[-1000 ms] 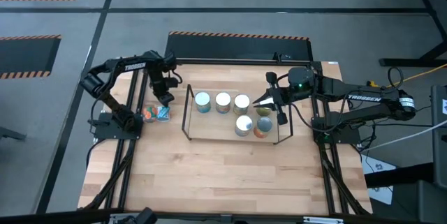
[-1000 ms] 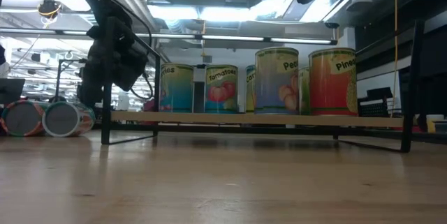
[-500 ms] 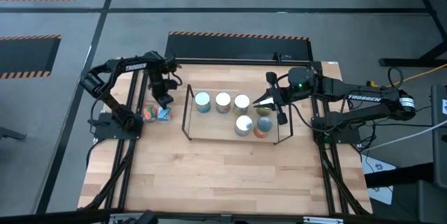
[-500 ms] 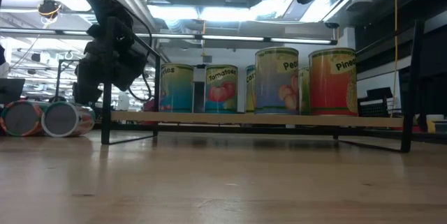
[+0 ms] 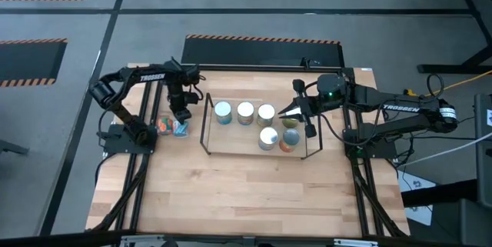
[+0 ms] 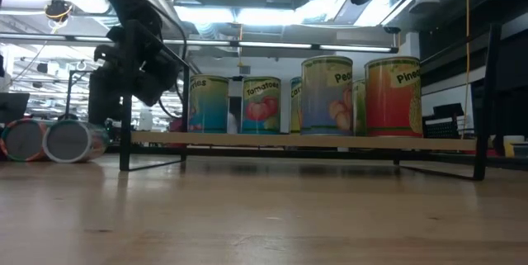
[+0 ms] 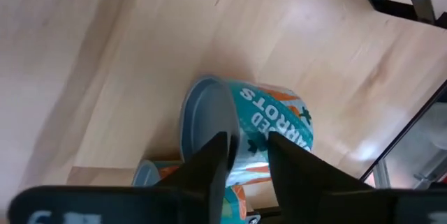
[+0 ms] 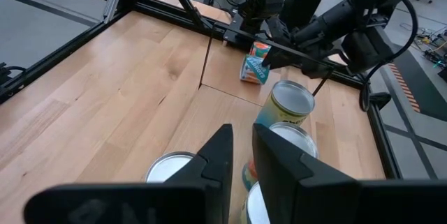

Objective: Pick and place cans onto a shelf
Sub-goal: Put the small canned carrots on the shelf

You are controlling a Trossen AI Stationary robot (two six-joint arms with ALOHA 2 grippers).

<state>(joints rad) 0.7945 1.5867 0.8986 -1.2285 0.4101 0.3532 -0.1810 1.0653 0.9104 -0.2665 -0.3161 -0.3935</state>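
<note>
Two cans lie on their sides on the table, left of the shelf: a teal-and-orange carrots can (image 7: 272,123) and an orange one (image 5: 164,127) beside it. My left gripper (image 7: 248,151) hangs just over the carrots can's grey end (image 7: 206,119), fingers a little apart and pointing down; it also shows in the high view (image 5: 181,114). The black wire shelf (image 5: 204,135) holds several upright cans (image 5: 245,111). My right gripper (image 5: 282,112) is slightly open and empty above the shelf's right part. My left gripper stands with its fingertips (image 7: 220,147) right over the carrots can's rim, next to the grey end, coming from above. I cannot tell whether they touch the can. The can lies on its side on the table.
The black table frame (image 5: 138,162) runs along the left and right sides. The two lying cans also show in the low view (image 6: 70,141), close to the shelf's left upright (image 6: 124,145). Bare wood lies in front of the shelf (image 5: 246,193).
My left gripper has shifted a little toward the table's near edge, over the lying cans, and its wrist has turned slightly.
</note>
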